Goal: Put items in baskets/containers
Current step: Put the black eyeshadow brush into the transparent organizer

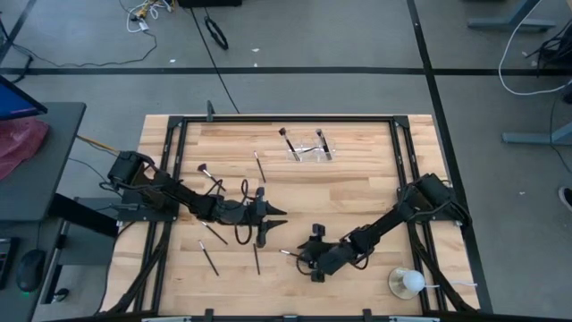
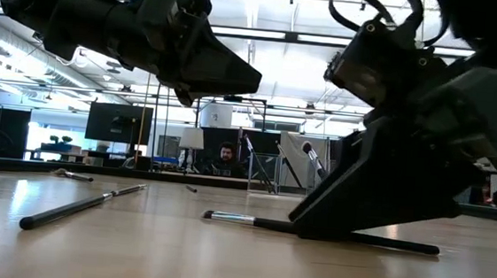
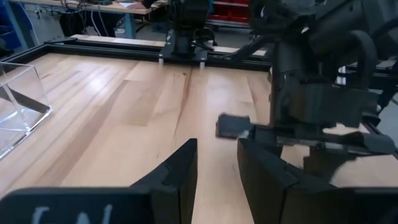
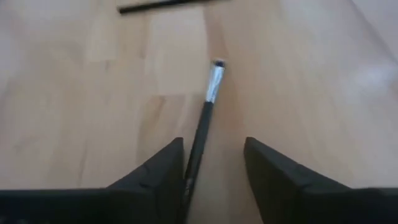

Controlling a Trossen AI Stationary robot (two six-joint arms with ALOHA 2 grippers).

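Right gripper (image 4: 212, 171) low at the desk (image 1: 357, 192), lower centre of the high view, fingers spread with a makeup brush (image 4: 205, 118) lying flat on the wood between them — not pinched, handle running back under the gripper, silver ferrule and tuft pointing away. In the low view the same brush lies across the foreground with the gripper's fingers resting down on it. Left gripper (image 1: 268, 217) hangs above the desk just left of centre, fingers parted with a narrow gap, nothing between them. Clear organizer (image 1: 308, 152) sits at upper centre of the high view, three brushes (image 1: 322, 141) leaning in it. Loose brushes (image 1: 208, 258) lie scattered over the left half. White ball-shaped object (image 1: 409, 283) on a clear base at lower right.
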